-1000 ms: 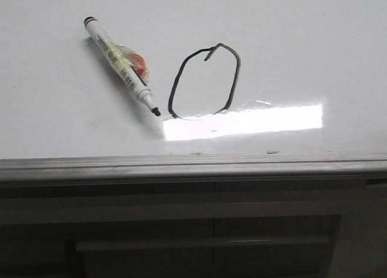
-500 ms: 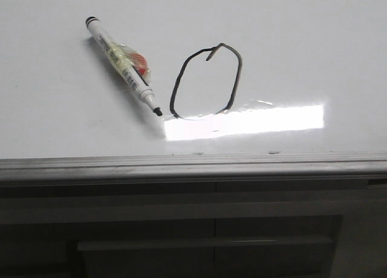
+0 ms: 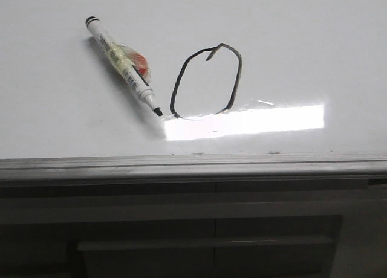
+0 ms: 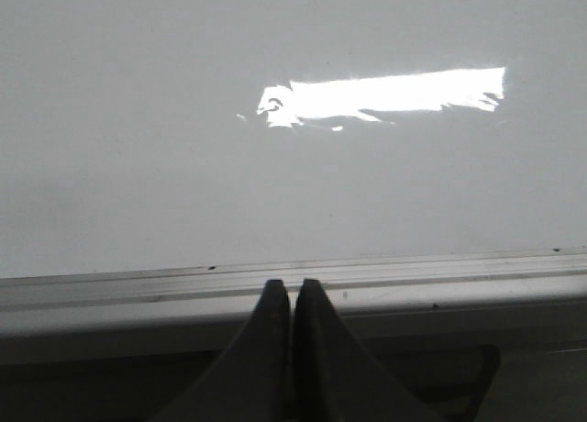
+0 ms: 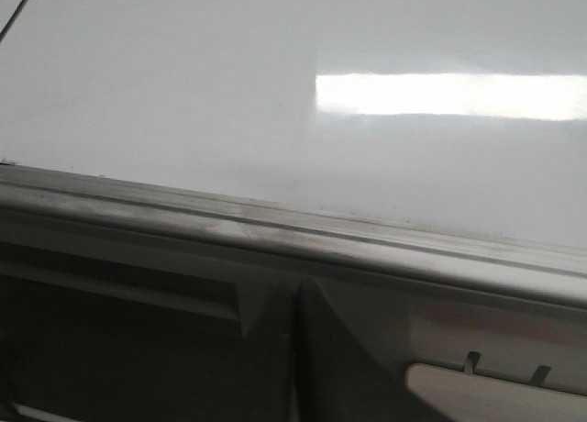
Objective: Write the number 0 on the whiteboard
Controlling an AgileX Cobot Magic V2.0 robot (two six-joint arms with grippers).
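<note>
The number 0 (image 3: 207, 80), a thin black oval outline with overlapping ends at its top, is drawn on the whiteboard (image 3: 302, 48). A white marker (image 3: 123, 65) with its cap off lies flat on the board just left of the 0, black tip toward the near edge. Neither arm appears in the front view. My left gripper (image 4: 291, 289) is shut and empty, hovering over the board's grey edge rail (image 4: 138, 289). My right gripper (image 5: 295, 294) is shut and empty too, below the rail (image 5: 367, 243) in front of the cabinet.
A bright rectangular glare patch (image 3: 245, 122) lies on the board near the 0's base. Below the rail stands a dark grey panelled cabinet (image 3: 205, 229) with a long handle (image 3: 205, 243).
</note>
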